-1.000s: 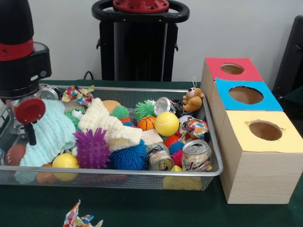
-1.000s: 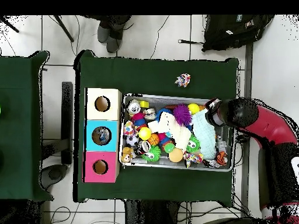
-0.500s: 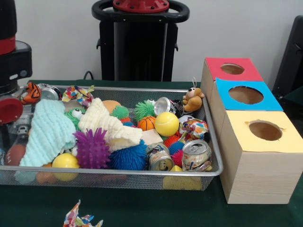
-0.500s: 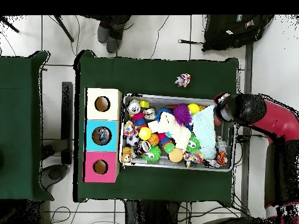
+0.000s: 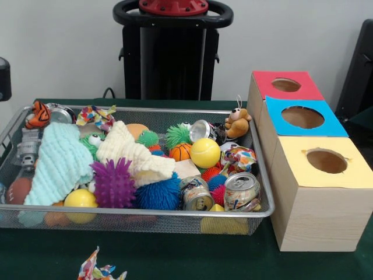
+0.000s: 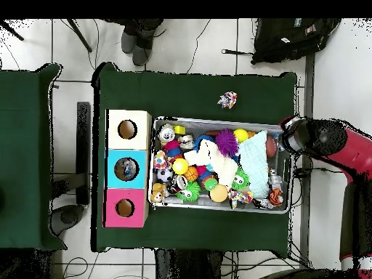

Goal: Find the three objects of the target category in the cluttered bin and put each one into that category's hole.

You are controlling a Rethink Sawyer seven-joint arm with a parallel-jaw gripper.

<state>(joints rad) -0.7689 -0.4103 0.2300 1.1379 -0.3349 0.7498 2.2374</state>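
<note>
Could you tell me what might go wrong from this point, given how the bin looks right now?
The bin is packed tight, so a grab at one toy may drag out a neighbour. The pale green cloth and cream cloth cover things beneath, which could hide a wanted item or snag on the way up. The crushed can sits near the bin's edge and could get knocked over the rim.

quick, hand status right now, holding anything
Hand: cannot be told; only the red and black arm shows, at the edge of the metal mesh bin.
</note>
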